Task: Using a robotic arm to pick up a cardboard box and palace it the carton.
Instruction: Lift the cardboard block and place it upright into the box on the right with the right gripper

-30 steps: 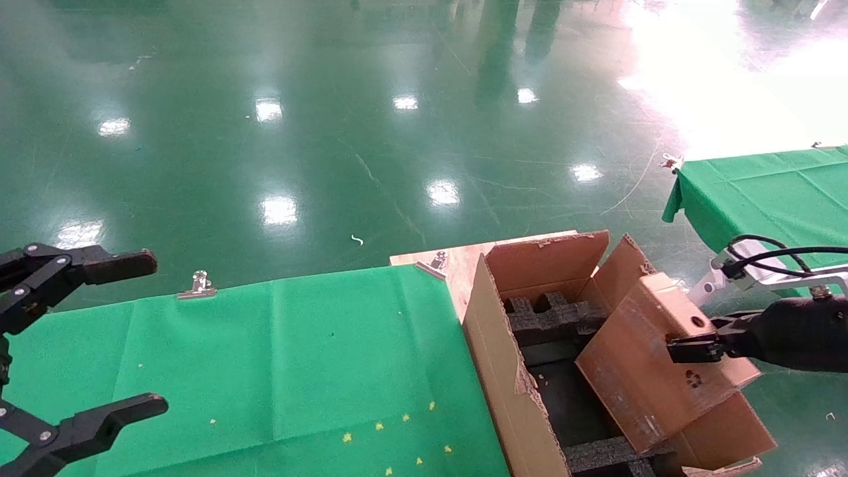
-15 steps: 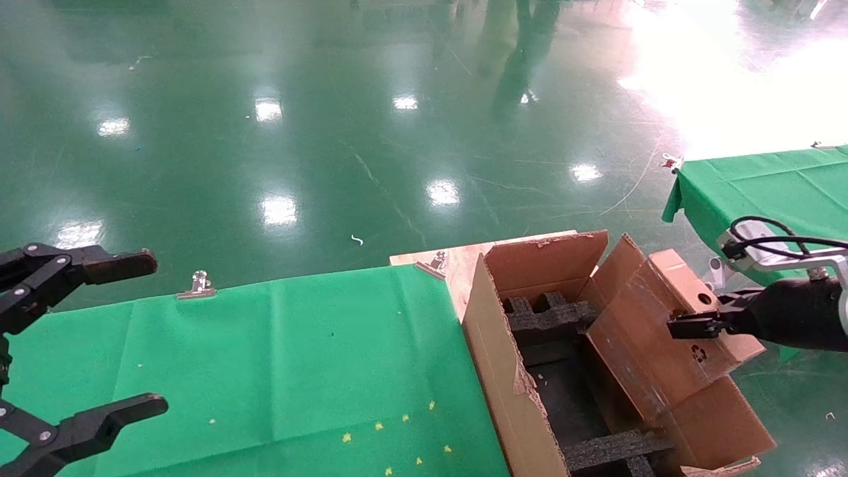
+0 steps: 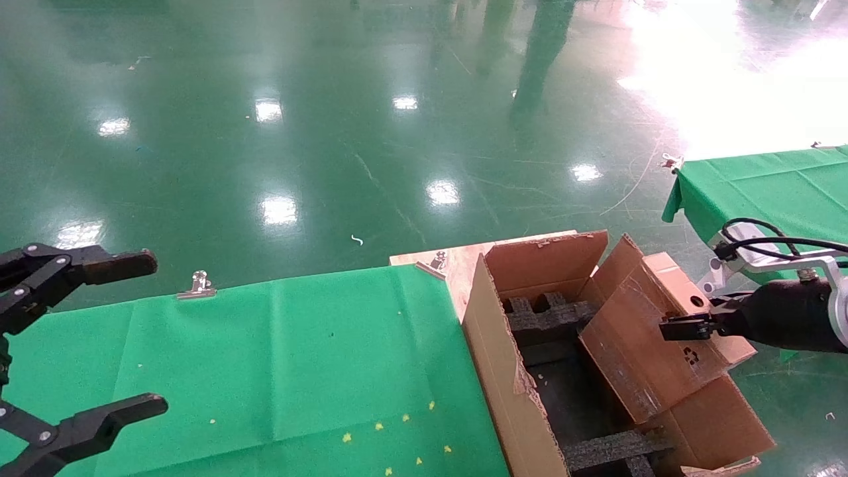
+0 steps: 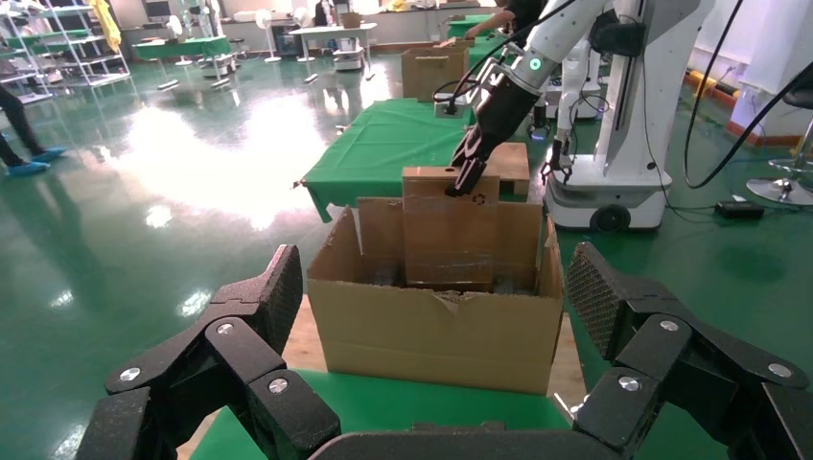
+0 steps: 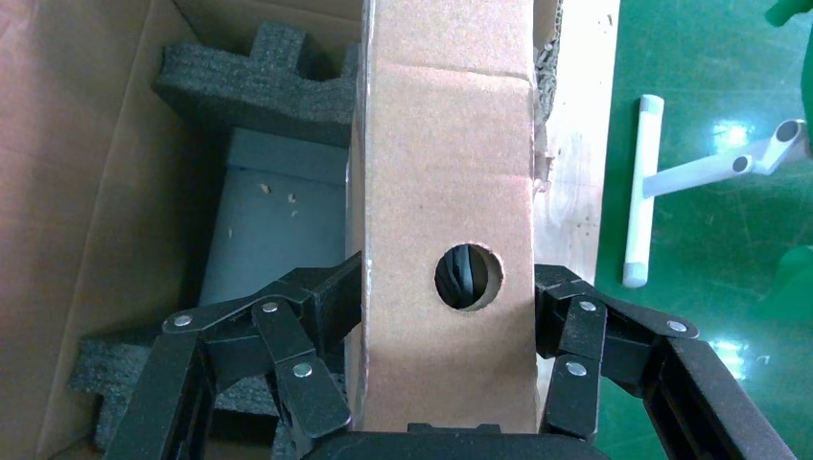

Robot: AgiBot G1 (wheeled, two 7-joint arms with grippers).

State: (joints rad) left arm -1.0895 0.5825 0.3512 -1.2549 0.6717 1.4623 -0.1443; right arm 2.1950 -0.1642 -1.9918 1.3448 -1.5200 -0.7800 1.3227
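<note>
brown cardboard box point(image 3: 652, 344) with a dark recycling mark, brown carton point(image 3: 510, 371) holding black foam point(image 3: 550, 318), green cloth point(image 3: 265, 371) dotted with yellow specks, glossy green floor point(image 3: 331, 132)

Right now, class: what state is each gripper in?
Left gripper: open, empty.
Right gripper: closed on the box, over the carton.

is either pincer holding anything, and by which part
The right pincer clamps the cardboard box across its narrow holed end, over the carton. The left pincer is open and empty.

Lower end of cardboard box point(image 3: 652, 351) visible in carton's opening; carton's near end cut off by frame edge.
</note>
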